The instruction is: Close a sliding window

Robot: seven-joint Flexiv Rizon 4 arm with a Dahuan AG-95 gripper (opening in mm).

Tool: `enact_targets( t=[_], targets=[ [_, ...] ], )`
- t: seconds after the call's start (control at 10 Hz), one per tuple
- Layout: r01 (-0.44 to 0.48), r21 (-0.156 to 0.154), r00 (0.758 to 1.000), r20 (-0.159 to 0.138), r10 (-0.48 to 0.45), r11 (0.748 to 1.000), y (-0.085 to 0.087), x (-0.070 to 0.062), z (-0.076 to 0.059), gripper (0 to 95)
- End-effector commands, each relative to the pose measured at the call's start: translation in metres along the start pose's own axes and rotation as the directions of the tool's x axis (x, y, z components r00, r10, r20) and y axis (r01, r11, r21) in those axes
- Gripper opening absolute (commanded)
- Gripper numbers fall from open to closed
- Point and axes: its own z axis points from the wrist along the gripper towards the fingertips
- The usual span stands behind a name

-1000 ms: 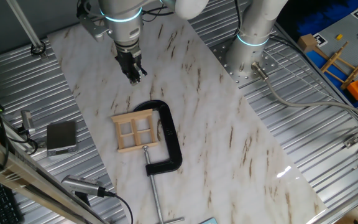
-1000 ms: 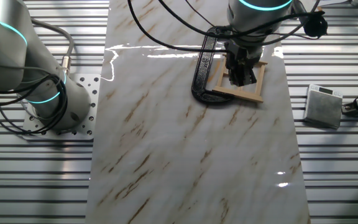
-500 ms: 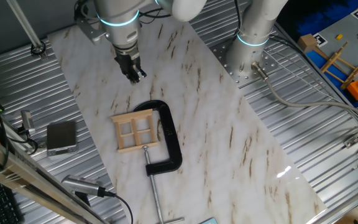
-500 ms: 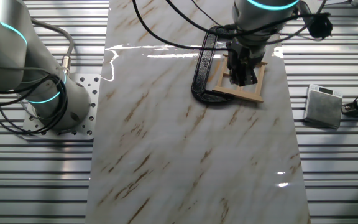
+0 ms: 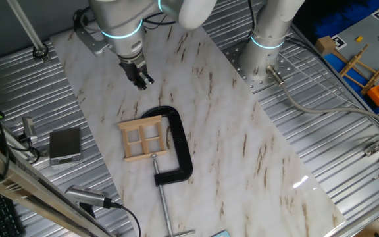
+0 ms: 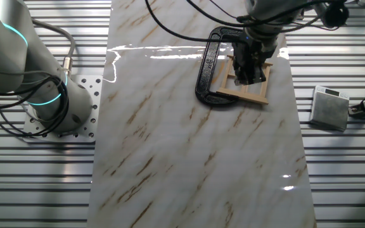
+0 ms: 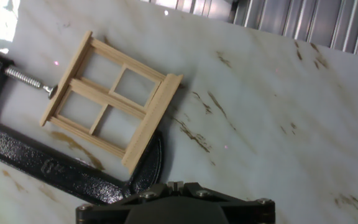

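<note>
Sliding window (image 5: 143, 138): light wood, four panes, flat on the marble counter (image 5: 242, 151), nearer the grey box's side. Held in the black C-clamp (image 5: 178, 151); curved clamp body along one side, screw tip pressed against the opposite frame edge in the hand view. Clamp handle rod pointing toward the near counter edge.

Pincer (image 5: 141, 79): hung over bare marble, apart from the window, touching nothing. Fingers close together; whether fully clenched or slightly parted, cannot tell. In the other fixed view (image 6: 248, 63), overlapping the window frame (image 6: 244, 81) by line of sight only.

Open room: bare marble between pincer and window, and a long bare stretch past the clamp toward the far end. Window's unclamped sides free of neighbours.

Off the counter, on ribbed metal: small grey box (image 5: 65, 145) beside the counter's edge; second arm's base (image 5: 265, 56) on the opposite side.
</note>
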Motion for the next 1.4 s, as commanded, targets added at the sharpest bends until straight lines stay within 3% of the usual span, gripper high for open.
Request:
enact_targets(
  t=[0.1,0.2,0.3,0.7,0.9,1.0,1.1,1.4],
  targets=[
    [0.021,-0.007,1.000,-0.002,-0.021,1.000,0.000,0.001,-0.001,0.0],
    [0.024,-0.009,1.000,-0.002,-0.024,1.000,0.000,0.001,-0.001,0.0],
    [0.020,-0.038,1.000,0.006,-0.020,0.999,0.000,0.001,-0.001,0.0],
    [0.000,-0.059,1.000,0.003,0.000,0.998,0.001,0.002,-0.002,0.0],
    [-0.015,-0.076,1.000,0.002,0.015,0.997,0.009,-0.004,-0.003,0.0],
    [-0.023,-0.090,1.000,0.005,0.023,0.996,0.018,-0.012,-0.001,0.0],
    [-0.055,-0.092,0.998,0.002,0.056,0.994,0.043,-0.031,0.007,0.0],
    [-0.128,-0.098,0.992,0.001,0.129,0.987,0.085,-0.065,0.018,0.0]
  ],
)
